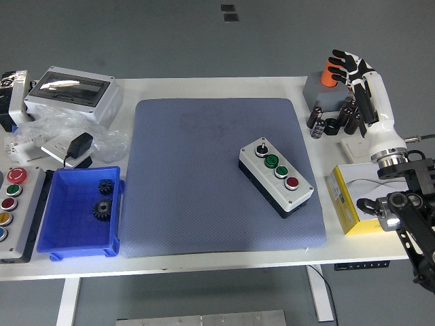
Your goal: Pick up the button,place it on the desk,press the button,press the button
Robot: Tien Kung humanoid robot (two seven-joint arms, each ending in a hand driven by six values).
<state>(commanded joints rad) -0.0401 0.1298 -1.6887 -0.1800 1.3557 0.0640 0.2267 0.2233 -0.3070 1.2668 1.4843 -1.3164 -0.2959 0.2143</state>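
Robot hand [355, 75] fingers spread, empty, far right, button box [276, 176] on mat [190, 176].

Blue bin [68, 234] holding two black gears [103, 197], grey enclosure [71, 95], yellow box [348, 200]

White table [204, 87] — blue mat [204, 204], blue bin [64, 234] on it

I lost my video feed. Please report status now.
Right hand open, raised at far right, holding nothing. Left hand out of view. Button box lies on blue mat, untouched. Nothing blocks it.
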